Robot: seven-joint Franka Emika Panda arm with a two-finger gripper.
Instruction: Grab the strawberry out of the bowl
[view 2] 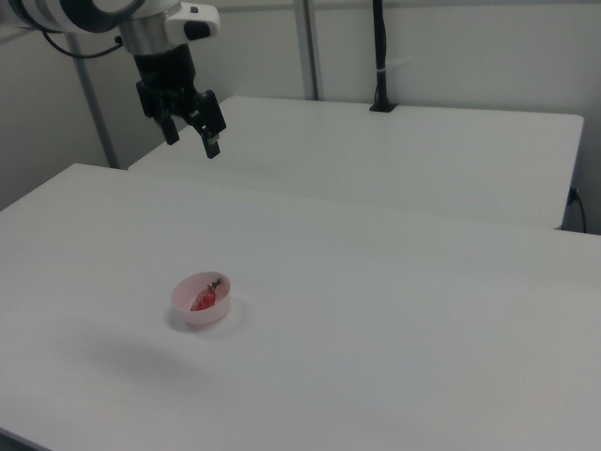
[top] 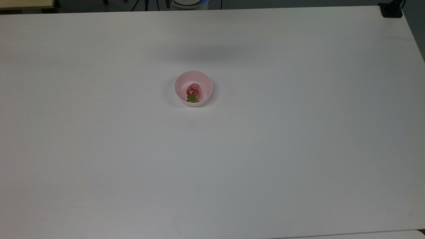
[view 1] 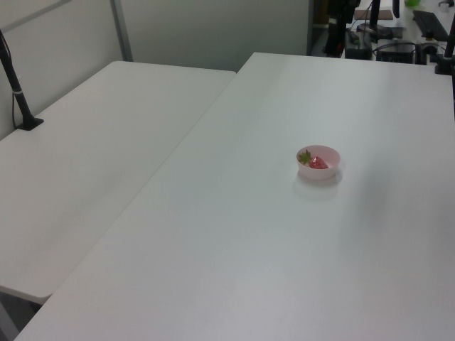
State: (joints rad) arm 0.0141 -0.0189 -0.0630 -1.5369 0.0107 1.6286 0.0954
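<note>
A small pale pink bowl (top: pixel 193 88) stands near the middle of the white table, also seen as the bowl (view 1: pixel 318 162) and the bowl (view 2: pixel 201 300). Inside it lies a glossy red strawberry (top: pixel 193 90) with a green cap, the strawberry (view 1: pixel 315 161), the strawberry (view 2: pixel 206 298). In the right view my gripper (view 2: pixel 192 143) hangs open and empty, high above the table and well up from the bowl, toward the right view's upper left.
A second white table (view 1: pixel 85 163) adjoins on the left view's left, with a black pole clamped at its edge (view 1: pixel 18 96). A black clamp (top: pixel 391 10) sits at the top view's upper right corner. Wide bare tabletop (top: pixel 232 159) surrounds the bowl.
</note>
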